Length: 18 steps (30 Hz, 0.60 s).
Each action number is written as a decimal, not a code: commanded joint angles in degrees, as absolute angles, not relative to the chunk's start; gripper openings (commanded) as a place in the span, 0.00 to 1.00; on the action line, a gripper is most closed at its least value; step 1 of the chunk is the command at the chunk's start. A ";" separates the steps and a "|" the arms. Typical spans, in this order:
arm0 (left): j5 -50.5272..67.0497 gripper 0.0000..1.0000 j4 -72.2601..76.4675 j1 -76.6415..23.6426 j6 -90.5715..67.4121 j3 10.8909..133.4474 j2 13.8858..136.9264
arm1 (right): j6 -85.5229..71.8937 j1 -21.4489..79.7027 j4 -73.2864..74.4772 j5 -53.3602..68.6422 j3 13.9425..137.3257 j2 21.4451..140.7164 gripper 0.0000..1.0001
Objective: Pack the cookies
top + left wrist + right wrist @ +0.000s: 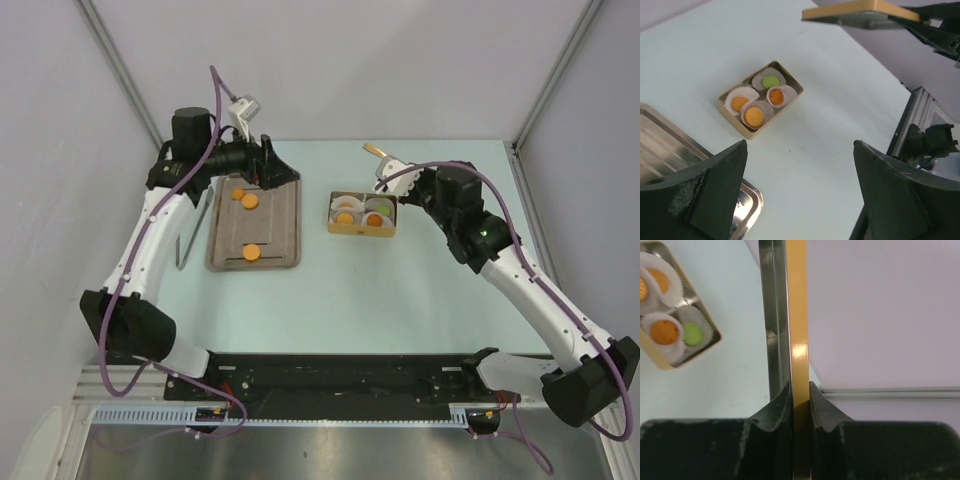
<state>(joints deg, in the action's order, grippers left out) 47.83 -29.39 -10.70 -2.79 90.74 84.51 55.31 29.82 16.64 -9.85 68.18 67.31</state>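
Note:
Three orange cookies (250, 202) lie on a metal tray (285, 235). A small gold box (360, 233) holds white paper liners filled with orange cookies (754, 116) and one green cookie (771, 80). My left gripper (275, 168) hovers over the tray's far end, open and empty; in its wrist view the fingers (715, 190) stand wide apart. My right gripper (800, 390) is shut on the gold lid (797, 315), held edge-on above and behind the box. The lid (860, 12) also shows at the top of the left wrist view.
Metal tongs (192, 232) lie on the table just left of the tray. The tray's corner (670, 150) sits far below my left fingers. Grey walls enclose the table on three sides.

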 commanded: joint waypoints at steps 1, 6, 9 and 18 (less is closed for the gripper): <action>53.18 0.92 -29.88 -10.81 -8.35 90.88 83.24 | 68.63 30.32 10.12 -16.17 70.66 64.34 0.00; 52.20 0.93 -30.86 -10.64 -9.22 90.09 81.04 | 76.35 34.79 6.07 -21.07 70.14 63.37 0.00; 53.43 0.93 -25.94 -9.94 -15.36 85.97 78.49 | 81.71 39.00 2.73 -24.94 68.13 63.37 0.00; 66.52 0.93 -1.18 -7.74 -47.22 73.06 79.01 | 96.05 49.12 -19.12 -34.19 57.84 63.90 0.00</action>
